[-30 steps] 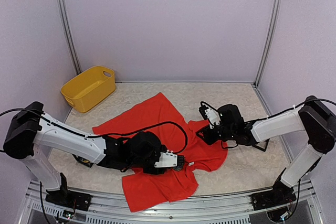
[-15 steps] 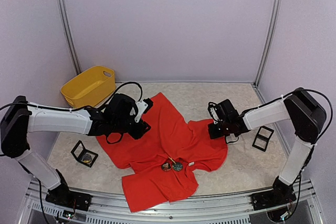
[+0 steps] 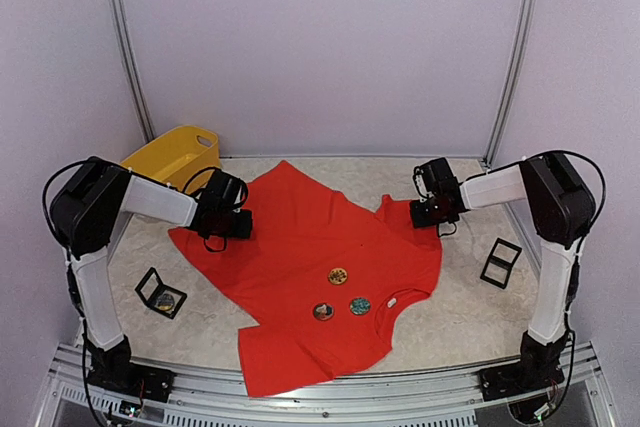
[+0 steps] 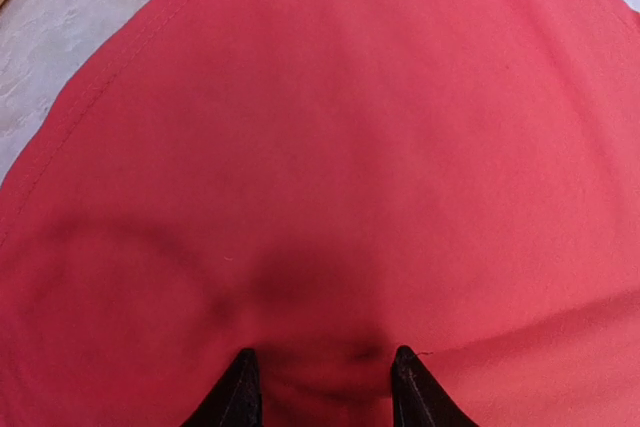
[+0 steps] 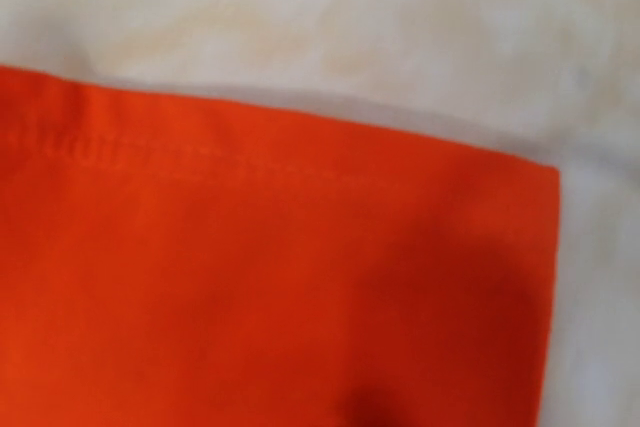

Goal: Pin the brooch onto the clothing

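The red T-shirt [image 3: 300,247] lies spread flat on the table, its white neck label [image 3: 392,299] near the collar. Three round brooches [image 3: 338,275] lie on its chest area, two of them lower, near the collar. My left gripper [image 3: 228,217] is at the shirt's left edge. In the left wrist view its fingertips [image 4: 240,387] stand apart, pressed on the red cloth [image 4: 320,147], with a small wrinkle between them. My right gripper [image 3: 432,209] is at the right sleeve. Its wrist view shows only the blurred sleeve hem [image 5: 250,157], no fingers.
A yellow basket [image 3: 170,157] stands at the back left. An open black box [image 3: 160,293] with a brooch in it lies at the front left. A black box frame [image 3: 500,262] lies on the right. Side walls stand close behind both arms.
Both grippers have moved outward and back, the left one left, the right one right. The shirt went from bunched to spread flat, and a third brooch now shows on it.
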`<state>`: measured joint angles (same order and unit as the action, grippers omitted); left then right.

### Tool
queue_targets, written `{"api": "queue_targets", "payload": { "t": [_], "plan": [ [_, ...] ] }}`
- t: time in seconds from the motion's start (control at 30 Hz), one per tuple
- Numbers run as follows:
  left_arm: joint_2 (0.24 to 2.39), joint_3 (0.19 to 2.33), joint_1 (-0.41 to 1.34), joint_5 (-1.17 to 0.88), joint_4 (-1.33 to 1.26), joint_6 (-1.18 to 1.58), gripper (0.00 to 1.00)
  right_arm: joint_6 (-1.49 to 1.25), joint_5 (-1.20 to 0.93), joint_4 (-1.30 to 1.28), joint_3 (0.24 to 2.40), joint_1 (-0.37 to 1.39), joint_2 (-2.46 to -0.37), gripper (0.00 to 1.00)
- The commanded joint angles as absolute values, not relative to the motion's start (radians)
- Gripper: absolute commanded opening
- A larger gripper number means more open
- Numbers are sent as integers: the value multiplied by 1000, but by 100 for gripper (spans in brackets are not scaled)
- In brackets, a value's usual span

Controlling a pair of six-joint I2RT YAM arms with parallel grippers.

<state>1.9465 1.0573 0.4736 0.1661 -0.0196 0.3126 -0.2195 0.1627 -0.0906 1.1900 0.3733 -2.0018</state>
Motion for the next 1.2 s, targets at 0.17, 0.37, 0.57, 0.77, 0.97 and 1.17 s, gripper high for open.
{"api": "queue_targets", "payload": {
  "t": [0.17,0.37,0.57,0.77,0.97,1.17],
  "plan": [
    [1952,1109,479,208,-68,237,48,-78,155,-249,1339,394,-1978,3],
    [1681,995,532,253,-69,275,51,-34,59,-203,1202,517,-1790,10],
    [1438,816,628,419,117,508,54,-10,-45,-103,1114,657,-1690,20],
    [1273,690,781,629,332,863,61,-40,-141,37,1110,676,-1703,32],
    [1108,604,885,740,613,1252,75,-43,-146,56,1210,677,-1770,47],
    [960,507,896,744,731,1406,89,-77,-148,102,1156,687,-1759,59]
  ]
}}
